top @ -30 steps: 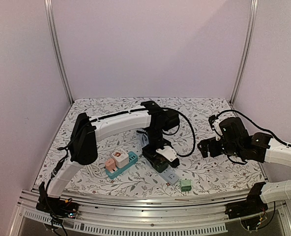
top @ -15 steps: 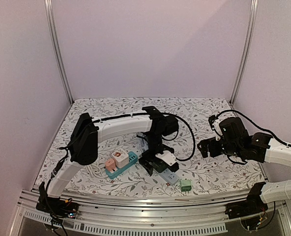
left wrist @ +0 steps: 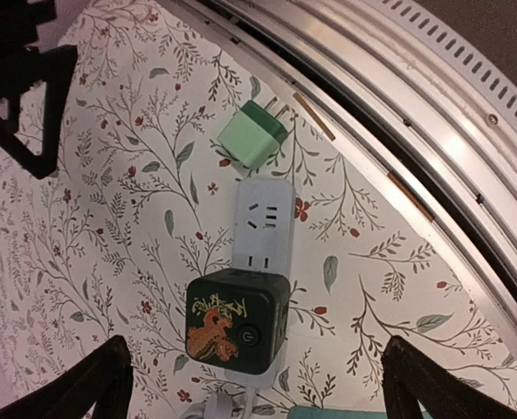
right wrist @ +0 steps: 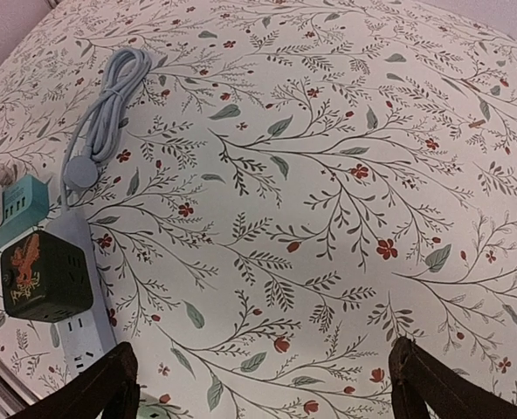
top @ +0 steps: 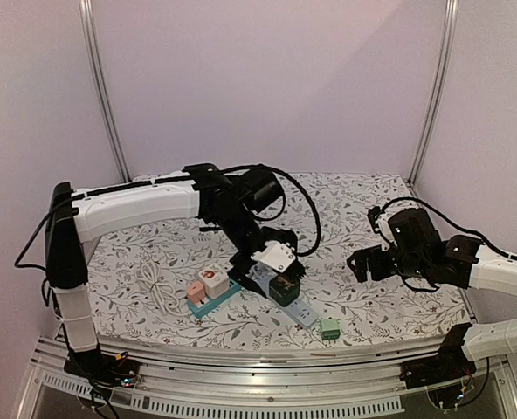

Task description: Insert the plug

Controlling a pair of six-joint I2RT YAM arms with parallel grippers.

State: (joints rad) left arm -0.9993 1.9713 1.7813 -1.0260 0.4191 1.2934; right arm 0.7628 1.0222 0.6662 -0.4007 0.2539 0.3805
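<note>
The left gripper (top: 269, 264), jaws apart, hovers over the dark plug (left wrist: 237, 320) seated on the power strip (left wrist: 265, 223); the right gripper (top: 357, 264), likewise spread, holds nothing.

Table (top: 372, 188): a flat top under a white cloth printed with leaves and small red flowers; a metal rail runs along the near edge.
Grey power strip (left wrist: 263, 223): lies flat on the cloth near the front, at an angle to the rail.
Green plug (left wrist: 254, 135): lies on the cloth just beside the free end of the grey power strip, with its prongs toward the rail.
Teal power strip (top: 230, 284): lies flat, close to the left of the grey one.
Cable (right wrist: 110, 96): pale grey-blue, folded into a long bundle, behind the grey power strip.
</note>
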